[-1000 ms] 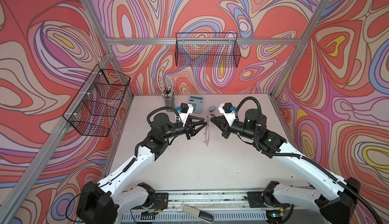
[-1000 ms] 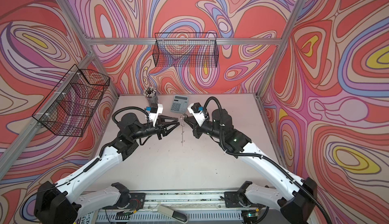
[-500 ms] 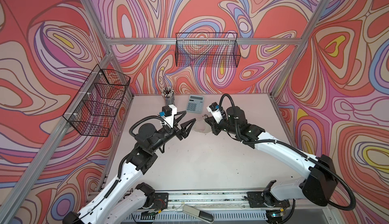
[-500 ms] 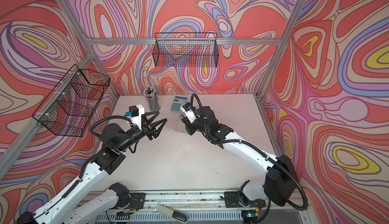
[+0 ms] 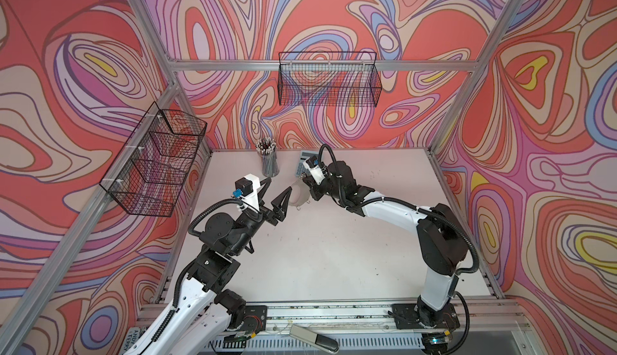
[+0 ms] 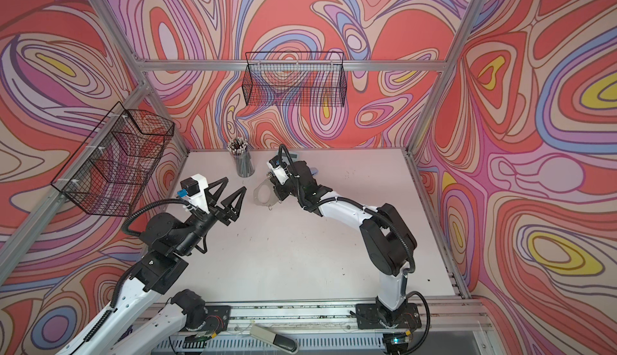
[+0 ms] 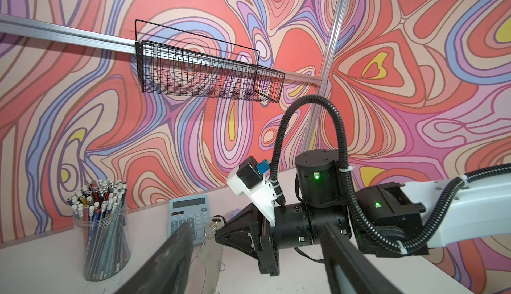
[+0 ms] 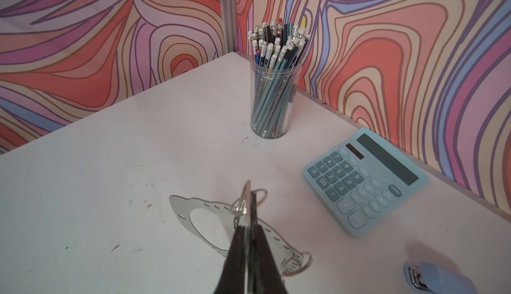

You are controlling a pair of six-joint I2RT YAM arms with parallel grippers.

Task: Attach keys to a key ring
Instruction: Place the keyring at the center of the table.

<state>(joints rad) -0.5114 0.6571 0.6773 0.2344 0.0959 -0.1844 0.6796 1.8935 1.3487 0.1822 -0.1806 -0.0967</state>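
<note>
Held: the key ring [image 8: 213, 204] is gripped by its rim in the right pincer [image 8: 250, 213], low over the far middle of the worktop [image 6: 300, 253]. Whether the worktop is touched cannot be told.
Grip: the right pincer is shut tight on the band, beside two small wire loops [image 8: 240, 205].
Free side: the left pincer [image 6: 235, 184] is spread wide with nothing held, its tips aimed right.
Bearing: the key ring is found just right of the left pincer, apart from it. Its long axis is judged to run roughly far-to-near, across the open jaws' line.
Nearer arm: the right holds the band; the left is free, just beside.
Unclear: the keys are not surely picked out, though a small silver piece [image 7: 218, 220] is seen by a loop.
Backdrop: a pencil cup [image 6: 245, 166] and a calculator [image 8: 365, 182] are seen farther back.
</note>
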